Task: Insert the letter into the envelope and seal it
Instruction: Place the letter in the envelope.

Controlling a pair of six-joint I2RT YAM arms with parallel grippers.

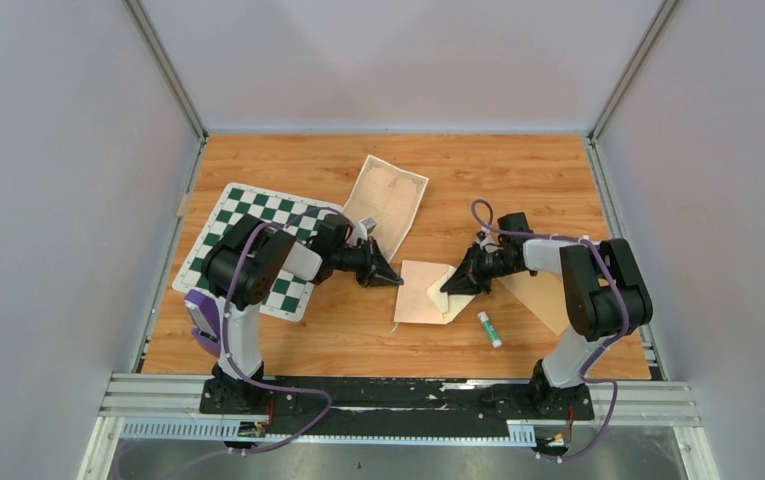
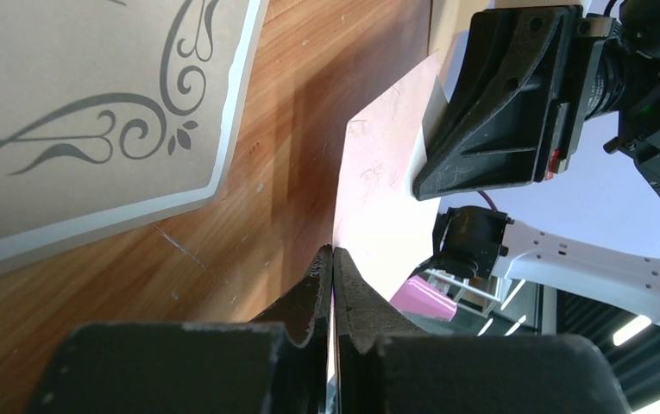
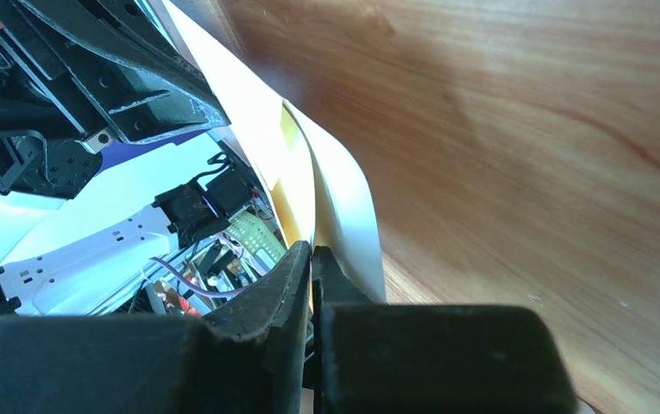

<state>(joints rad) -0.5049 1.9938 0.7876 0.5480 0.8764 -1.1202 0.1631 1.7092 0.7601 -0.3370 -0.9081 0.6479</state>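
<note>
Both shut: left gripper (image 2: pixel 333 263) pinches the envelope (image 1: pixel 420 292) at its left edge, right gripper (image 3: pixel 311 259) clamps the flap side. The letter (image 1: pixel 386 195) lies flat on the table (image 1: pixel 518 180) behind, untouched. Thin, floppy, creased sheet, probably slippery, so take it by an edge.

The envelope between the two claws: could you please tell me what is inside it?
No paper shows inside the envelope; the letter lies outside it on the table. The left claw and right claw pinch its edges, and its walls hide the pocket's depths.
</note>
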